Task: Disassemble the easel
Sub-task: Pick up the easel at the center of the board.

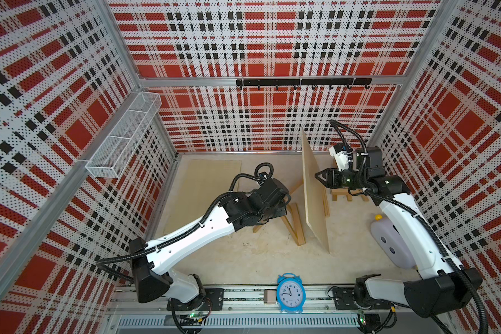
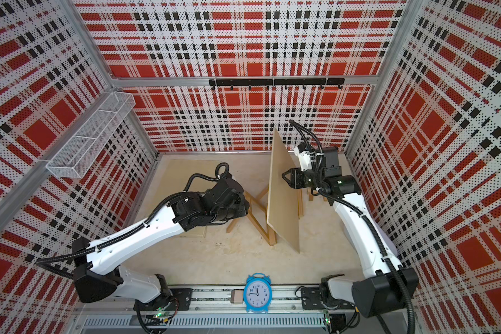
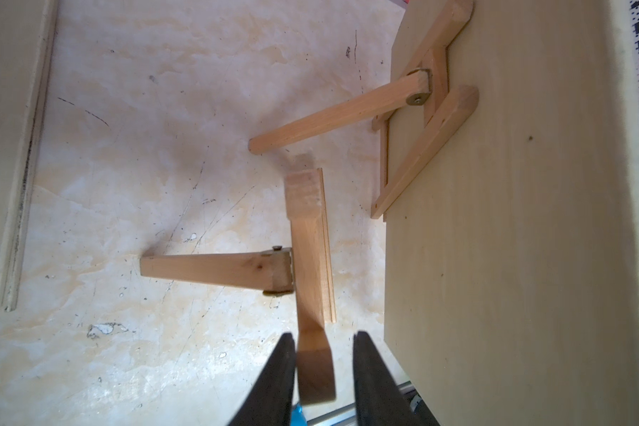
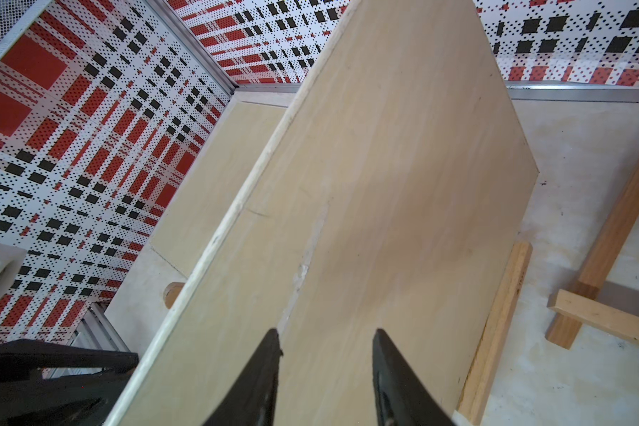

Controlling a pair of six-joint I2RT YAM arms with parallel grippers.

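Observation:
The easel (image 1: pixel 294 222) is a light wooden frame with hinged legs, standing mid-table in both top views. A plywood board (image 1: pixel 314 191) stands on edge against it. My left gripper (image 3: pixel 324 333) straddles one wooden bar (image 3: pixel 312 287) of the frame. The bar touches one finger, a gap shows at the other, so the jaws are open. In the top views my left wrist (image 2: pixel 229 199) hides those fingers. My right gripper (image 4: pixel 326 330) is open, its fingertips close to the board's face (image 4: pixel 384 184); whether they touch it I cannot tell. It sits on the board's right side (image 1: pixel 318 175).
A second wooden frame piece (image 1: pixel 344 195) lies behind the right gripper. A flat board (image 1: pixel 209 185) lies at the back left. A blue alarm clock (image 1: pixel 290 293) stands at the front edge. A lavender object (image 1: pixel 388 243) lies at the right, and a wire basket (image 1: pixel 122 136) hangs on the left wall.

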